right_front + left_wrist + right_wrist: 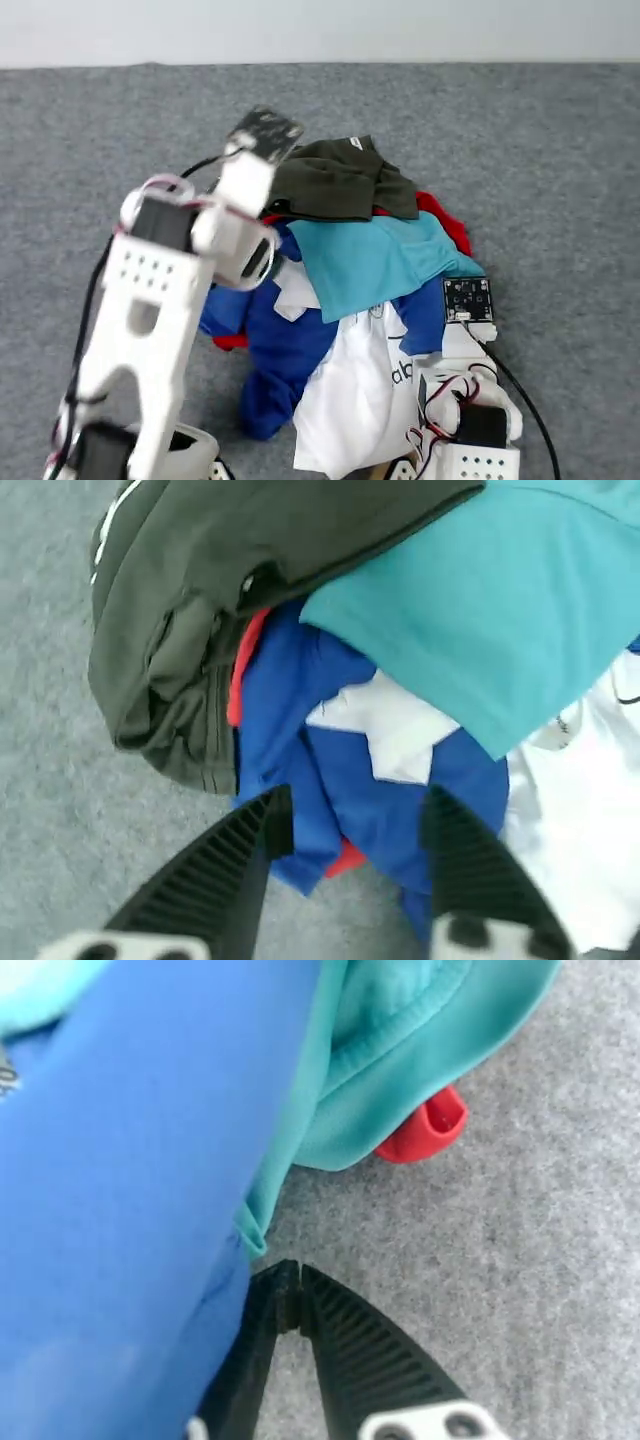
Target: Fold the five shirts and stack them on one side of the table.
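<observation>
Five shirts lie in a loose pile mid-table: a dark olive shirt (335, 180) at the far side, a red shirt (445, 215) under it, a teal shirt (370, 255), a blue shirt (285, 350) and a white shirt (350, 390) nearest the arms. My left gripper (355, 810) hangs open above the blue shirt (290, 700), beside the dark olive shirt (250, 540) and a red edge (243, 670). My right gripper (290, 1272) is shut with nothing in it, low over the grey surface, beside the blue shirt (130, 1160) and the teal hem (400, 1040).
The table is covered in grey felt (560, 150), bare to the left, right and far side of the pile. The raised left arm (160, 300) covers the pile's left edge. The right arm's wrist (467, 300) sits at the pile's right edge.
</observation>
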`<action>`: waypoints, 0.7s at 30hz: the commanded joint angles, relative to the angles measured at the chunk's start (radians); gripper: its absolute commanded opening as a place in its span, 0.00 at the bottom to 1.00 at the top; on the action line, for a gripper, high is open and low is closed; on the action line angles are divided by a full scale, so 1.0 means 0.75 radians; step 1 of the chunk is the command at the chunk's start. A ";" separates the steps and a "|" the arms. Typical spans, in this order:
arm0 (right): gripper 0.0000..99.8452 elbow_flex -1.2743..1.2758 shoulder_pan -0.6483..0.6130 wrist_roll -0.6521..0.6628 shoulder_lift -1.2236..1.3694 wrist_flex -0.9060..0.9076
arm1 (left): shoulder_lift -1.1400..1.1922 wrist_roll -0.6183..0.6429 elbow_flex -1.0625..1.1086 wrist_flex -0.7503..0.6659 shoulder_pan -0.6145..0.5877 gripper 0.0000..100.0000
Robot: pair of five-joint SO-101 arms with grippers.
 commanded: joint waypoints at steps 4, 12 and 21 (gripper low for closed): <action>0.01 0.018 -0.007 0.004 -0.011 0.007 | 0.319 -0.205 -0.210 0.031 0.002 0.35; 0.01 0.018 -0.007 0.004 -0.011 0.007 | 0.501 -0.354 -0.208 -0.104 0.008 0.38; 0.01 0.018 -0.007 0.004 -0.011 0.007 | 0.869 -0.348 -0.206 -0.327 0.004 0.38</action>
